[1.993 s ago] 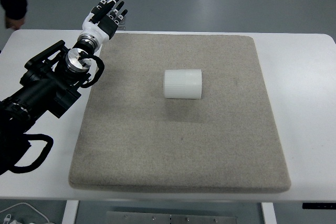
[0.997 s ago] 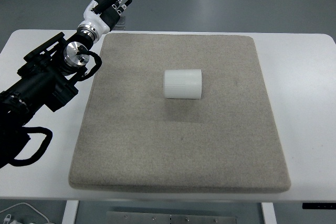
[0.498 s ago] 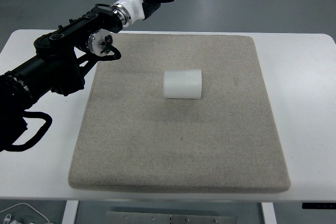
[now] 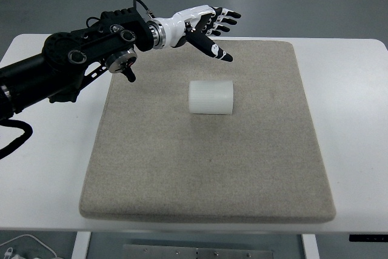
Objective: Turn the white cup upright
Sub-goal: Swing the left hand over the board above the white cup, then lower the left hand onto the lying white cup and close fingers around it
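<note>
A white ribbed cup [image 4: 211, 97] lies on its side near the middle of the grey felt mat [image 4: 206, 168]. My left hand [image 4: 211, 27] hovers over the mat's far edge, above and behind the cup, not touching it. Its fingers are spread, thumb pointing down toward the cup, and it holds nothing. The black left arm [image 4: 73, 65] reaches in from the left edge. The right arm is out of view.
The mat lies on a white table [image 4: 357, 119], with bare table strips to its left and right. Grey floor shows beyond the table's far edge.
My left arm has swung from the mat's far left corner rightward toward the cup, the hand turning palm-side over the mat. The cup has not moved.
</note>
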{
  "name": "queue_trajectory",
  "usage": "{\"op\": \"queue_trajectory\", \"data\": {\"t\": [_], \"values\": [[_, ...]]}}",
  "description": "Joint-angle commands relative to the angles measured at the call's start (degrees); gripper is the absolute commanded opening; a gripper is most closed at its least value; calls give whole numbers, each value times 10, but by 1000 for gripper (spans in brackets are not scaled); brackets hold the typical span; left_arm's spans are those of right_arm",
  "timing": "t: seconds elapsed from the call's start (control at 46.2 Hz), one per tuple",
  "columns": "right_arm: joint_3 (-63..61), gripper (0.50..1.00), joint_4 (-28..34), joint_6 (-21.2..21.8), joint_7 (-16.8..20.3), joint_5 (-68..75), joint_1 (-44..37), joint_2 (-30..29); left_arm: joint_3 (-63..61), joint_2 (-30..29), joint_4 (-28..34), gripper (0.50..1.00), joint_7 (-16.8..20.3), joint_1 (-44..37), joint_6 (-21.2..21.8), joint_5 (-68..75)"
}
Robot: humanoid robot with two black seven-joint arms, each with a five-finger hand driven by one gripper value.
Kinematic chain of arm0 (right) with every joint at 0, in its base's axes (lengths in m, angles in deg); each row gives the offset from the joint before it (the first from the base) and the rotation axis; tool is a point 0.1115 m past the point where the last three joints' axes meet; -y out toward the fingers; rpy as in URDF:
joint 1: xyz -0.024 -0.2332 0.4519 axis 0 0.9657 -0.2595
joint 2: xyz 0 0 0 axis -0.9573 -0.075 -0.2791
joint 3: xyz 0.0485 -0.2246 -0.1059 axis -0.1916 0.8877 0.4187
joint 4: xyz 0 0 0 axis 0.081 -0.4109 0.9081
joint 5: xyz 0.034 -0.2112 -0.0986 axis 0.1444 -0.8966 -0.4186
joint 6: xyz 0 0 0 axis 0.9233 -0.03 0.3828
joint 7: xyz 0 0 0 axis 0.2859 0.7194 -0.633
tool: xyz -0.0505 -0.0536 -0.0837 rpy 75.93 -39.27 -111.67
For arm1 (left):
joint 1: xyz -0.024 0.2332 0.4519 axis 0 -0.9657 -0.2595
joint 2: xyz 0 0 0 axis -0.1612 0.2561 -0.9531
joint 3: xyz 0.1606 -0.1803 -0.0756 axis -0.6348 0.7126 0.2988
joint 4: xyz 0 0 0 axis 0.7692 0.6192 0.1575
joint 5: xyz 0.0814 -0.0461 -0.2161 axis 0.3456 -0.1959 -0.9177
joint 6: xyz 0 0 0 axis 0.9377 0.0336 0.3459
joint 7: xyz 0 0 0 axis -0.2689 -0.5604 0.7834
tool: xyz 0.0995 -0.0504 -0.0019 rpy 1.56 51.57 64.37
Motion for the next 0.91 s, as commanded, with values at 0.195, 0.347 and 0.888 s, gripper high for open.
{"op": "queue_trajectory", "data": {"t": [0.195,0.347,0.888], "values": [[0,930,0,0,0,0,0,0,-45,-38,-79,992,-66,26,-5,68],[0,930,0,0,0,0,0,0,-99,-50,-113,992,-74,57,-5,75],[0,930,0,0,0,-1,0,0,-170,-15,-124,990,-109,90,4,85]]}}
